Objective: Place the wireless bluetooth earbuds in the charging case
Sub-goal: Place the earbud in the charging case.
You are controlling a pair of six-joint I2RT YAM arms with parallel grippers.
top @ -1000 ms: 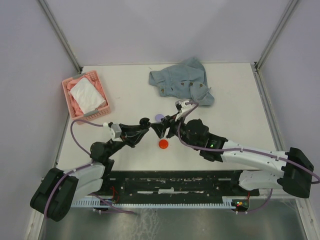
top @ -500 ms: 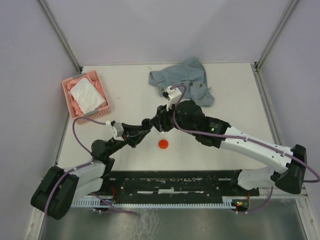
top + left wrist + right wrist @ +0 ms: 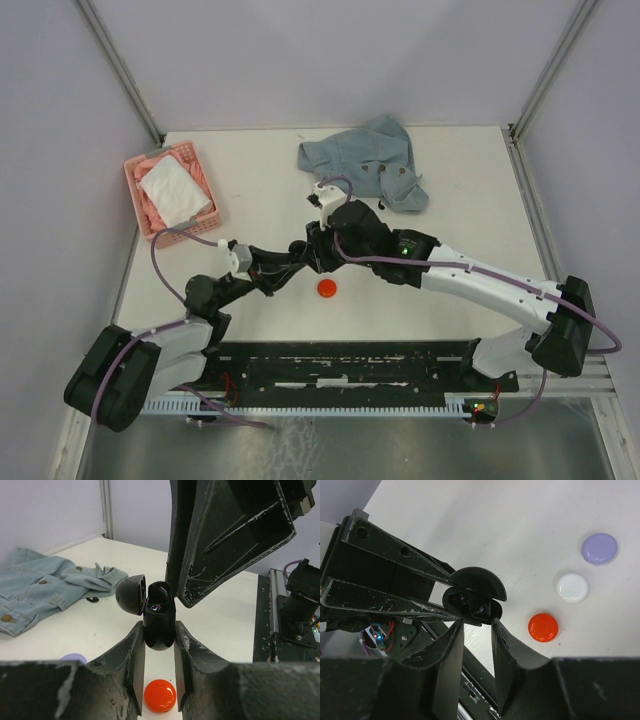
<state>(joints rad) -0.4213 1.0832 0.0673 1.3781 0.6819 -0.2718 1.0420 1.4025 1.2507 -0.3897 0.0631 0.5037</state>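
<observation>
My left gripper is shut on the body of a black charging case and holds it above the table with its lid swung open. In the right wrist view the case shows one glossy black earbud seated inside. My right gripper is open and empty, its tips just over the case's mouth. In the top view the two grippers meet at the case. A small black earbud-like piece lies on the table by the jacket.
Round closed cases lie on the table below: red, white and lilac; only the red one shows from above. A denim jacket lies at the back and a pink basket with cloths at the back left.
My right arm has moved only a little, turning its gripper just over the black case. My left gripper has kept hold of the case and barely moved.
</observation>
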